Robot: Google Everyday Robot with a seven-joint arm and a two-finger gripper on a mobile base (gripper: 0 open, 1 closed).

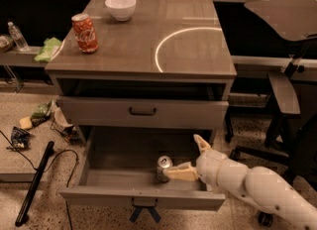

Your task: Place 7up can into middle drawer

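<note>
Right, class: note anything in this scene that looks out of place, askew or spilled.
Crumpled wrappers lie scattered on the floor left of the cabinet, like spilled litter. The 7up can sits in the open middle drawer beside the gripper, as intended.
</note>
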